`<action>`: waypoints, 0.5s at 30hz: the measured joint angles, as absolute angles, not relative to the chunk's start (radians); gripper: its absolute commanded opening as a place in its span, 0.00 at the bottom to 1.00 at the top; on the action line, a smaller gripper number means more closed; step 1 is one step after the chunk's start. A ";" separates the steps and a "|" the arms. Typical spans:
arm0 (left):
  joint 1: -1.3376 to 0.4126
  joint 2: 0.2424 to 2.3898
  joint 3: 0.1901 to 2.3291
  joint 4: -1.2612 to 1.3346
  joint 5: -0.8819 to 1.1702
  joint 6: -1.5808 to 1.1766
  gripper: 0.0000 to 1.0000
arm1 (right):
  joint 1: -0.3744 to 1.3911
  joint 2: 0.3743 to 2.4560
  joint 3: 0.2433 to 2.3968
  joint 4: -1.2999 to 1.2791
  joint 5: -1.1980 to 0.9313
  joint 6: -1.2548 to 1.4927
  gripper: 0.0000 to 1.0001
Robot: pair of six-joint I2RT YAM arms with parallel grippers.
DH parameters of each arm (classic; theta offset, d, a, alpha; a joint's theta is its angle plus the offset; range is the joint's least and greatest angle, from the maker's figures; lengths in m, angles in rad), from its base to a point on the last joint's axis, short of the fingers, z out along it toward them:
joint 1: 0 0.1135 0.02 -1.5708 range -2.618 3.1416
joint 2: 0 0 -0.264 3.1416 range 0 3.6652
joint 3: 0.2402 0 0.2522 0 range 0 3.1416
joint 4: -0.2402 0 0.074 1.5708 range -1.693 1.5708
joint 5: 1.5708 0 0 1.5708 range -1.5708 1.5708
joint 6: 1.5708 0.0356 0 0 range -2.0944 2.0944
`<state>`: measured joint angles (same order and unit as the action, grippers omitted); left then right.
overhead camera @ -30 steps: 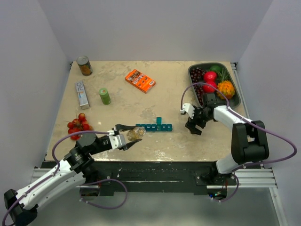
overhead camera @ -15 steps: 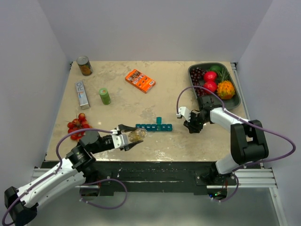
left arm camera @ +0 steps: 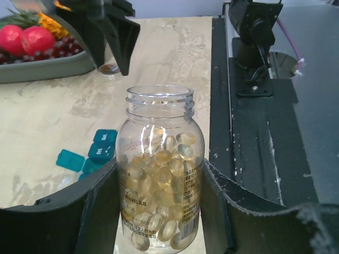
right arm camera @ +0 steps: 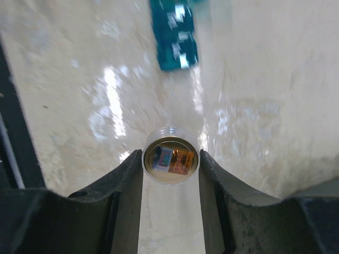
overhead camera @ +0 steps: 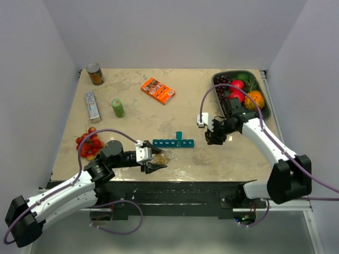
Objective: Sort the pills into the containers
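Observation:
A clear bottle [left arm camera: 160, 114] with no cap is held tilted between my left gripper's fingers [left arm camera: 100, 206]; the left gripper [overhead camera: 152, 160] is shut on it near the table's front edge. Golden pills [left arm camera: 164, 159] fill the bottle. The teal containers [overhead camera: 174, 142] lie in a row just beyond the bottle, with one lid raised; they also show in the left wrist view [left arm camera: 98, 153] and the right wrist view [right arm camera: 174, 37]. My right gripper [right arm camera: 170, 174] is shut on the bottle's round cap [right arm camera: 170, 160], right of the containers [overhead camera: 214, 136].
A dark tray of fruit [overhead camera: 267, 108] sits at the back right. An orange box [overhead camera: 158, 90], a green cylinder [overhead camera: 118, 108], a silver box [overhead camera: 93, 105] and a can [overhead camera: 95, 73] stand at the back left. Cherry tomatoes [overhead camera: 89, 142] lie at the left.
The right gripper has closed on the cap and shifted slightly left, its elbow raised. The left arm has drawn the bottle nearer the front edge and turned it slightly.

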<state>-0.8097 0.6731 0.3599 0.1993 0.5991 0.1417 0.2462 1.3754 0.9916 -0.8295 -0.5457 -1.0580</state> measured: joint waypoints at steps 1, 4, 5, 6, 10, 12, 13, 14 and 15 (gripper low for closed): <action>-0.816 0.688 0.360 0.220 0.602 0.128 0.00 | 0.268 1.353 1.016 -0.858 -0.576 -1.065 0.00; -0.849 0.733 0.360 0.275 0.603 0.092 0.00 | 0.354 1.299 1.068 -0.944 -0.681 -1.084 0.00; -0.864 0.751 0.360 0.292 0.601 0.086 0.00 | 0.380 1.290 1.074 -0.960 -0.704 -1.086 0.00; -0.879 0.770 0.360 0.307 0.599 0.078 0.00 | 0.411 1.281 1.080 -0.981 -0.730 -1.087 0.00; -0.936 0.857 0.360 0.363 0.582 0.060 0.00 | 0.522 1.274 1.095 -1.024 -0.812 -1.077 0.00; -0.956 0.898 0.360 0.387 0.572 0.054 0.00 | 0.558 1.274 1.105 -1.032 -0.841 -1.068 0.00; -0.964 0.918 0.360 0.400 0.569 0.052 0.00 | 0.569 1.274 1.111 -1.036 -0.857 -1.063 0.00; -0.968 0.932 0.361 0.405 0.567 0.052 0.00 | 0.575 1.274 1.118 -1.037 -0.864 -1.060 0.00; -0.973 0.949 0.361 0.410 0.563 0.049 0.00 | 0.579 1.274 1.126 -1.039 -0.875 -1.058 0.00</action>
<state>-0.9733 0.9485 0.3611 0.4099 0.5629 0.0494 0.5789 1.2739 1.1255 -1.0393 -0.8753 -1.0576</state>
